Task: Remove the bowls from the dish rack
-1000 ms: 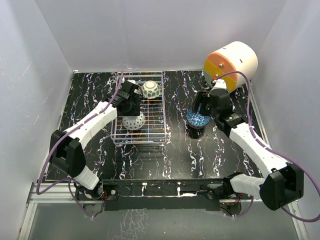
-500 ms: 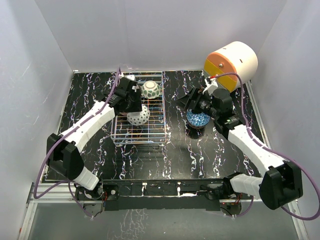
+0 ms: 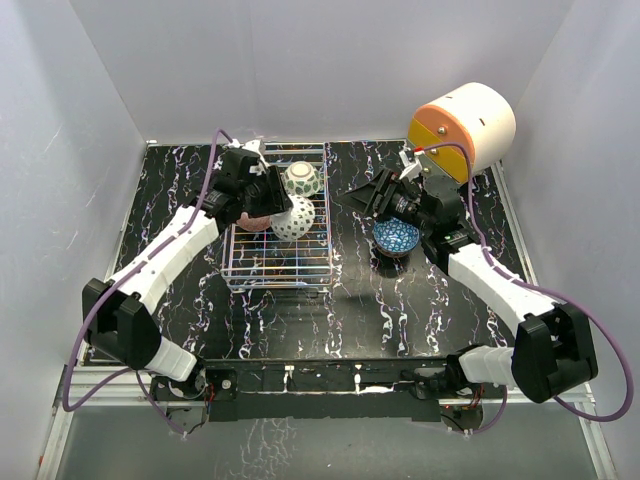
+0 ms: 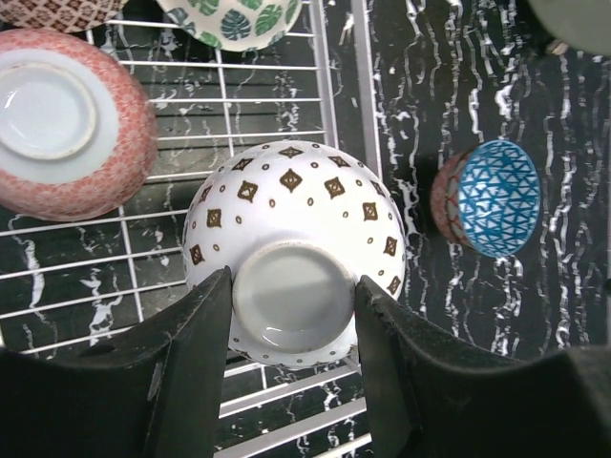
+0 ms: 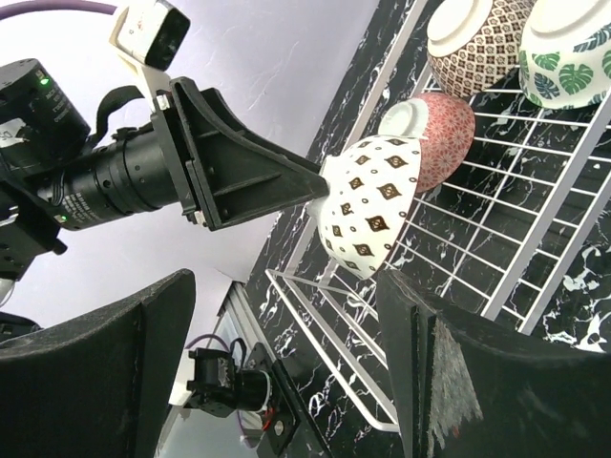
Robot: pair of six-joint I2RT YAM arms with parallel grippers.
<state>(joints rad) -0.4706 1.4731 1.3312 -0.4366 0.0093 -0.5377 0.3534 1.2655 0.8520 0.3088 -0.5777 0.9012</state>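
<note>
Diamond-patterned bowl (image 4: pixel 291 215), foot ring toward wrist, gripped by left jaws over dish rack (image 3: pixel 285 258); right jaws spread.

1. Counter (image 3: pixel 360 310): black, white marble-type veining, glossy. Fills the floor of the enclosure.
2. Cylinder unit (image 3: pixel 478 115): large, white body, lying on its side at far right corner of counter. Flat face orange w/ yellow band, turned toward centre.
3. Walls (image 3: pixel 320 70): plain white panels at left, back and right.
4. Rail (image 3: pixel 90 392): silver metal, near edge.
</note>
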